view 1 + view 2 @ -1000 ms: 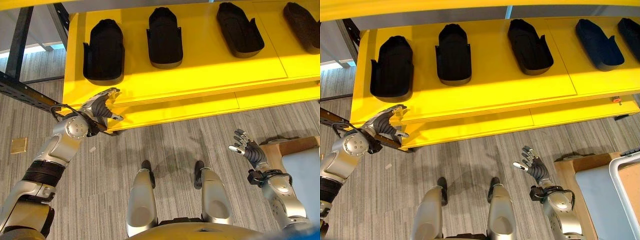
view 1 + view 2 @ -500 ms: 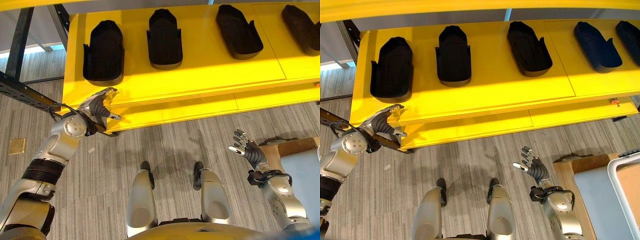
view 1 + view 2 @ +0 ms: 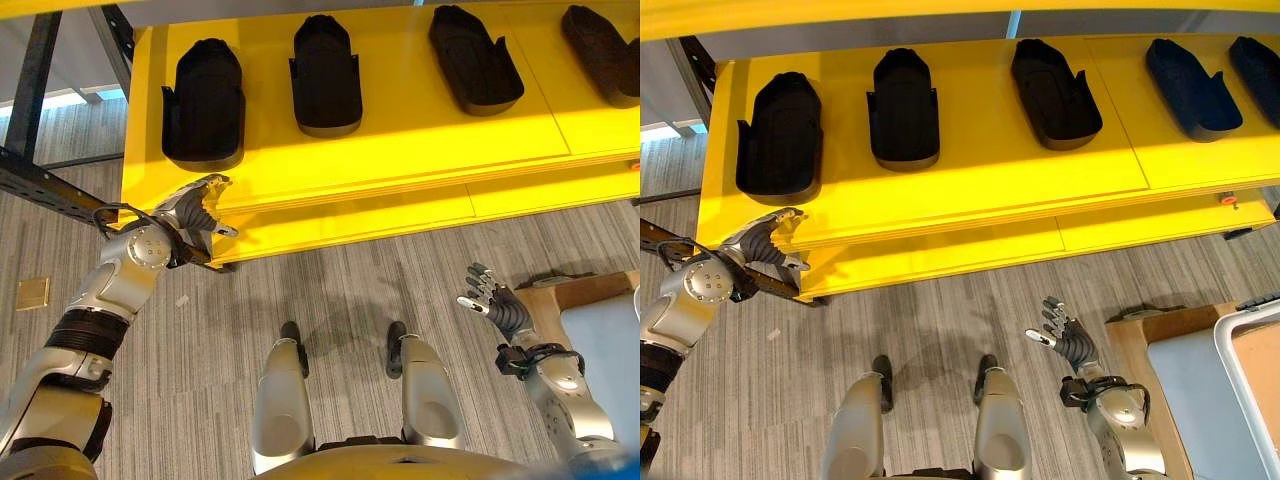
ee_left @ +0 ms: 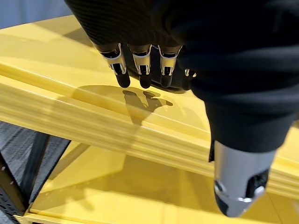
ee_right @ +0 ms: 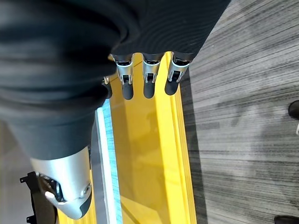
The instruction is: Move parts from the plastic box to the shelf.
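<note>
Several black moulded parts [image 3: 203, 100] [image 3: 325, 75] [image 3: 475, 70] lie in a row on the yellow shelf [image 3: 400, 150]. My left hand [image 3: 195, 210] hovers at the shelf's front left corner. Its fingers [image 4: 140, 70] are relaxed just above the shelf's edge and hold nothing. My right hand [image 3: 490, 300] is raised over the floor at the lower right, well short of the shelf. Its fingers [image 5: 147, 74] are spread and empty. A pale box with a white rim [image 3: 1240, 345] stands at the far right.
A lower yellow shelf board [image 3: 350, 225] juts out under the top one. A dark metal rack beam [image 3: 40, 185] runs at the left beside my left arm. The box rests on a wooden stand [image 3: 1140, 335]. Grey striped floor [image 3: 330, 290] lies between shelf and box.
The camera has shifted slightly. Both hands keep their places and poses, and both are empty.
</note>
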Tool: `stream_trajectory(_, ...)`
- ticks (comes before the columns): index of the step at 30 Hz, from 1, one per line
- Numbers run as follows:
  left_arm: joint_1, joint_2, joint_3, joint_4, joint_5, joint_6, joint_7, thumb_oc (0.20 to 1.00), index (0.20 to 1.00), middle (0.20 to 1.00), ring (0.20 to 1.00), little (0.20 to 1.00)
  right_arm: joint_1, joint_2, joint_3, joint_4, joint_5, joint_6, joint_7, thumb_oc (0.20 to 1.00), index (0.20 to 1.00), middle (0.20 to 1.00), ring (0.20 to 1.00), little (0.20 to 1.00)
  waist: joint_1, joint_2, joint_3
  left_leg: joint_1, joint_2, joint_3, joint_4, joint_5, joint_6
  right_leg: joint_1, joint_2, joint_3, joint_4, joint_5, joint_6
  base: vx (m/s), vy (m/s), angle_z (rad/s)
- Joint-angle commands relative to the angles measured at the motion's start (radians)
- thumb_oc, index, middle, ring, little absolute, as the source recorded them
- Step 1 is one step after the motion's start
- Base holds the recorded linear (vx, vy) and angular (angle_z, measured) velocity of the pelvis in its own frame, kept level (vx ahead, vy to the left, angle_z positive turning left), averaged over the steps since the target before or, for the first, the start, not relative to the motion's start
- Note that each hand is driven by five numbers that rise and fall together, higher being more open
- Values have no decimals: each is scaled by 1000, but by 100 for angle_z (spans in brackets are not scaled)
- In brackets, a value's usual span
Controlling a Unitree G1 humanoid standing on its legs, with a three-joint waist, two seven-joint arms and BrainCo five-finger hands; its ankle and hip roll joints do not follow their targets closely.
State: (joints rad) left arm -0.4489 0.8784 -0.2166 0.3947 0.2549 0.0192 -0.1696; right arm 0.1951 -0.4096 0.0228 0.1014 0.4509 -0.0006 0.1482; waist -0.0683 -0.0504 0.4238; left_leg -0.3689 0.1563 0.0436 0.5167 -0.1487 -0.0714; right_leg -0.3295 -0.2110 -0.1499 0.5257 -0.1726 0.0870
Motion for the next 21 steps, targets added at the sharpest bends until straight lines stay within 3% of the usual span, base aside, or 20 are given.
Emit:
stream_trajectory(1,-37,49,-9,13,-27,-12,5,1000,1000,1000,1000,1000,32,-43,11,-27,38,-42,9,1000,1000,1000,1000,1000,-9,-1,-62,-12,18,-4,-17,35,-6,17,-8,19,-72,96,33,0,0,0)
stream_trajectory(21,-69,66,-10,66,-42,-6,18,1000,1000,1000,1000,1000,49,-47,6,-21,40,-41,18,1000,1000,1000,1000,1000,-12,-6,-67,-14,14,1,-9,29,-4,19,-10,19,-73,96,35,0,0,0)
